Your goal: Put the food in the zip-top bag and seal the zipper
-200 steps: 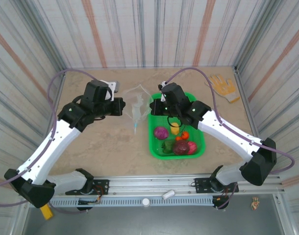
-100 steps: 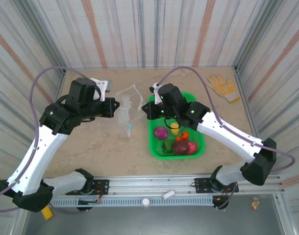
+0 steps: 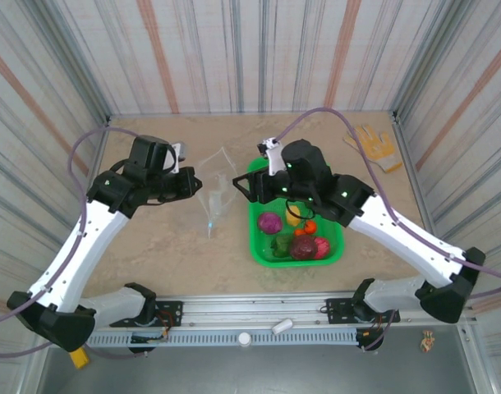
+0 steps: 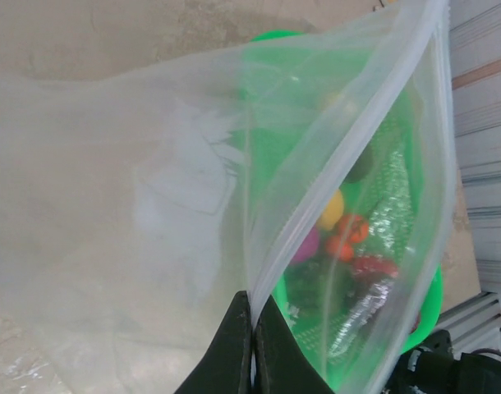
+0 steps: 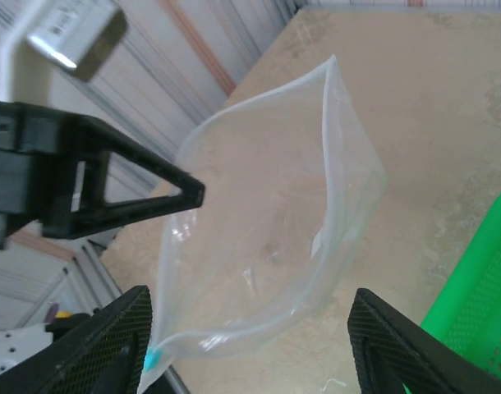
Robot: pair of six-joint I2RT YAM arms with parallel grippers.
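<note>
The clear zip-top bag (image 3: 215,187) hangs open over the table left of the basket. My left gripper (image 3: 189,182) is shut on its mouth edge; in the left wrist view the jaws (image 4: 255,316) pinch the bag (image 4: 152,205) at the whitish zipper (image 4: 310,218). My right gripper (image 3: 241,187) is open beside the bag. In its wrist view the right gripper (image 5: 250,349) has wide-apart fingers (image 5: 123,341) framing the bag's (image 5: 259,205) open mouth without touching it. The food lies in the green basket (image 3: 337,238): purple (image 3: 269,222), yellow (image 3: 293,215), orange (image 3: 308,227), dark green (image 3: 282,244) and red (image 3: 322,246) pieces.
A yellow work glove (image 3: 371,146) lies at the back right of the table. Striped walls close in three sides. A metal rail (image 3: 259,316) with a small white piece (image 3: 282,326) runs along the near edge.
My right gripper has opened and let go of the bag's edge. The left gripper has carried the bag a little to the left, and the bag's mouth hangs open.
</note>
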